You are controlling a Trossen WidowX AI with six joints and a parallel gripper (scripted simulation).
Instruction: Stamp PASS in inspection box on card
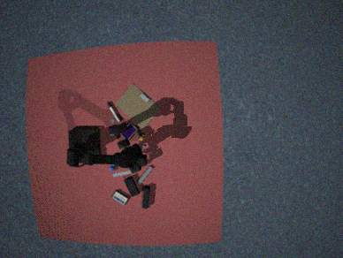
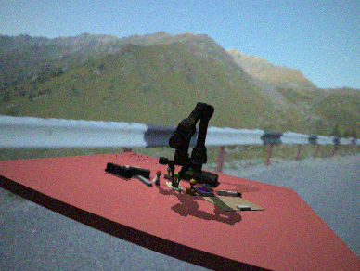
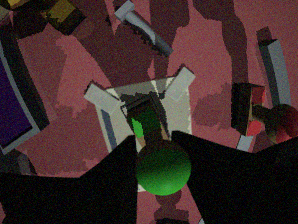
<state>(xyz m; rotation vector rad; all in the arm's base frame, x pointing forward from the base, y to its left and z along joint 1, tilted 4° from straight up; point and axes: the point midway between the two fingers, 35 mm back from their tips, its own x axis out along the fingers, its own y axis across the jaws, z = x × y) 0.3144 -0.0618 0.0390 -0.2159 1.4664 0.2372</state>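
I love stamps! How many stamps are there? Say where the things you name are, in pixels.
4: green one (image 2: 176, 176) (image 3: 163, 167) in the gripper (image 1: 139, 156) (image 2: 175, 184) (image 3: 153, 139); yellow one (image 1: 141, 138) (image 2: 192, 181) (image 3: 64, 16) by purple pad (image 1: 129, 132) (image 2: 203, 190) (image 3: 12, 105); red one (image 2: 159, 174) (image 3: 285, 122), blue one (image 1: 111, 168) (image 2: 169, 170) on the table (image 1: 190, 208) (image 2: 278, 227) (image 3: 210, 55). More may hide.

Top view straight down from high up; exterior low and oblique from tableside; wrist close above the shared tabletop.

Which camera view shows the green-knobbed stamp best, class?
The wrist view: the green-knobbed stamp fills its lower centre, knob and body distinct, between the gripper's fingers. The exterior view shows only a tiny green spot; in the top view I cannot make it out.
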